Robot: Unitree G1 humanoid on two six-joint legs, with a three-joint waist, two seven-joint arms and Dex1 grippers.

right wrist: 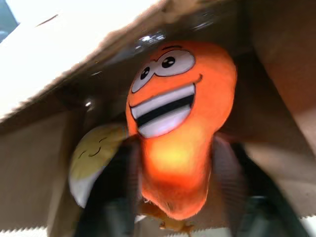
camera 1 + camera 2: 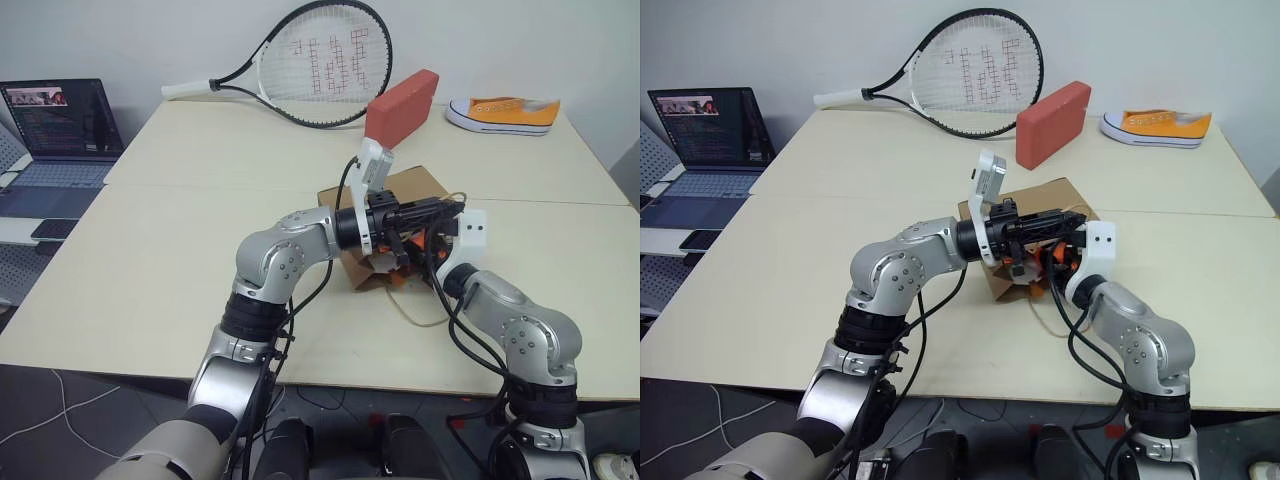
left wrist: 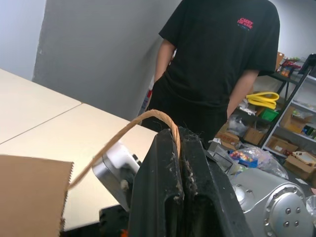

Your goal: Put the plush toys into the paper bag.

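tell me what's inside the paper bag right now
Inside the paper bag are the orange carrot, between the right gripper's jaws, and the egg toy beside it, partly hidden. The bag's depths are covered.

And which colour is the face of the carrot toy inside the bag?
Orange, with white eyes and a white, black-striped grin; the carrot toy shows best in the right wrist view.

Paper bag [image 2: 1040,196] lies on its side mid-table [image 2: 790,270], mouth facing the robot. Left gripper [image 2: 1072,222] reaches across the mouth from the left; right gripper [image 2: 1058,258] is at the mouth from the right, orange carrot plush [image 2: 1038,264] showing there. Behind: red block [image 2: 1052,123], tennis racket [image 2: 970,70], orange sneaker [image 2: 1157,125]. Laptop [image 2: 705,135] far left.
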